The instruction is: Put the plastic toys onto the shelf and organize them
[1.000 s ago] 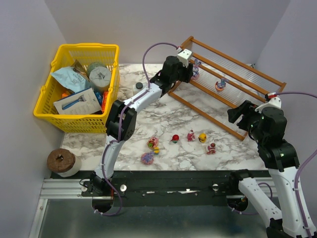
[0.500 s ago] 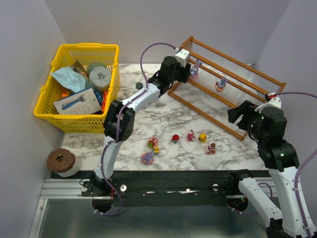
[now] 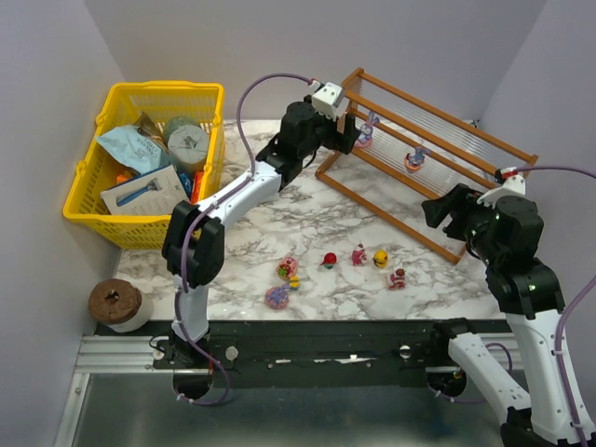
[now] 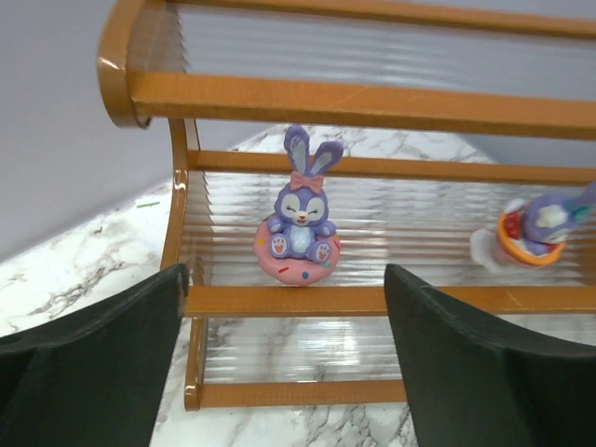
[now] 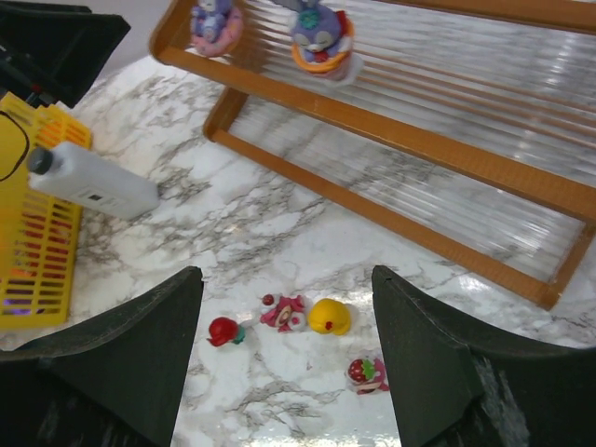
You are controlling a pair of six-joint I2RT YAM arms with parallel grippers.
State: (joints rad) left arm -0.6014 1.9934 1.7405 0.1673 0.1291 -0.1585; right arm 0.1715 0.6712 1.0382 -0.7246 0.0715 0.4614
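Table (image 3: 307, 219): white marble top.
Back right corner: slanted wooden shelf (image 4: 372, 93), with a purple bunny (image 4: 298, 228) (sitting in a pink ring) and a purple figure (image 4: 531, 228) against its middle rail.
Back left corner: yellow basket (image 3: 140, 231).
Back middle: white bottle (image 5: 93, 182), lying flat.
Near front edge: six small toys (image 3: 358, 253), loose.

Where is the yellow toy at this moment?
In the top view the yellow toy lies on the marble table, right of centre, in front of the shelf, between a pink figure and a red-pink figure.

Two bunnies (image 5: 319, 37) on shelf (image 5: 419, 147), six toys (image 5: 329, 317) below
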